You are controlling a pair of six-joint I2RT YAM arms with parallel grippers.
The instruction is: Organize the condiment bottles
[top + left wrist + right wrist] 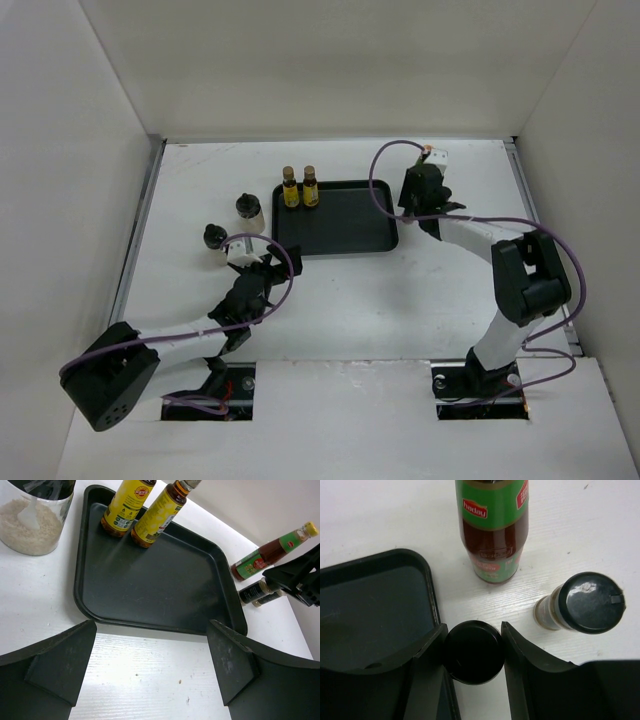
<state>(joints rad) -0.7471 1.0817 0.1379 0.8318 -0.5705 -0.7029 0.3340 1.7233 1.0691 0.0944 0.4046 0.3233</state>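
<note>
Two yellow-labelled bottles [290, 188] [310, 187] stand in the far left corner of the black tray [340, 225]; they also show in the left wrist view [124, 507] [157, 515]. Two cream jars [248, 212] [215, 240] stand left of the tray. My right gripper [472, 630] is shut on the cap of a dark black-capped bottle [472, 655] just outside the tray's right edge [427, 587]. The red bottle [494, 530] and the second dark bottle [585, 602] stand close beyond it. My left gripper [152, 627] is open and empty over the table in front of the tray.
White walls close in the table on the left, back and right. In the top view the right arm [525, 275] reaches in from the right and covers the red and dark bottles. One cream jar [32, 522] stands close to the left gripper's far left.
</note>
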